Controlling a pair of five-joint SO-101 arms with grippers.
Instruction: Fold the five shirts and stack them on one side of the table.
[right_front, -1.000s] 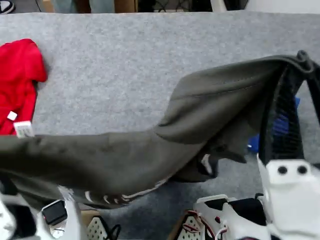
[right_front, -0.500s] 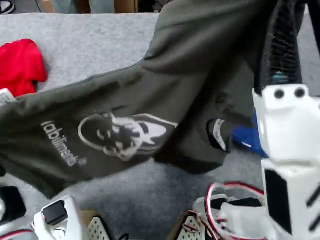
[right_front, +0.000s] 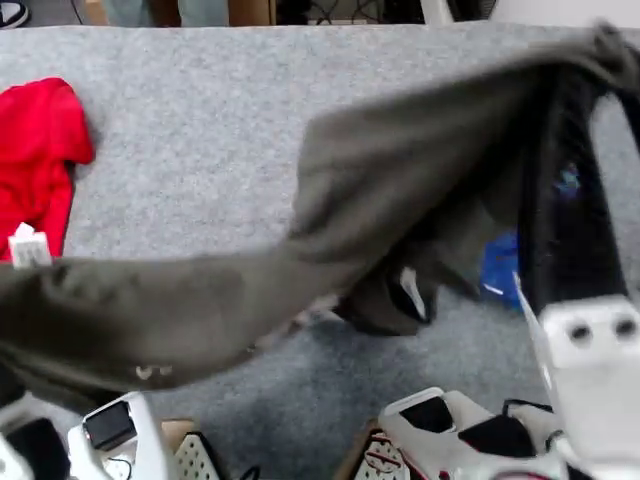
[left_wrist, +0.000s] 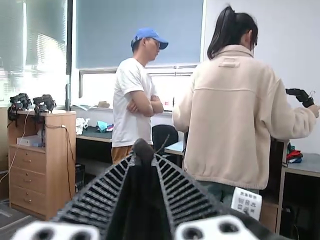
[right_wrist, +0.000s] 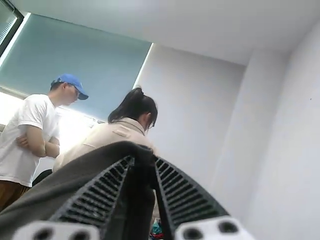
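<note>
Shirt (right_front: 400, 190), olive, hangs in the air over the bench (right_front: 200, 100) in the high view. Its long axis runs on a diagonal from the near left corner up to the far right corner, and a slack fold droops from its middle toward the felt. The right end effector (right_front: 603, 50) carries the far right end, its black fingers rising under the cloth; the low end runs off beside the near left corner. A red shirt (right_front: 35, 160) lies bunched at the left edge, and a blue cloth (right_front: 500, 268) lies near the right edge beneath the hanging fold. Between them grey felt shows, and that looks like the room for laying the shirt flat, provided both ends come down together along that diagonal. In the left wrist view the left end effector (left_wrist: 143, 152) has its jaws pressed together with a small dark nub nipped at the tips, most likely a pinch of the shirt. In the right wrist view the right end effector (right_wrist: 141, 156) is likewise closed, the shirt (right_wrist: 65, 185) clamped at the tips and draped down over one finger.
</note>
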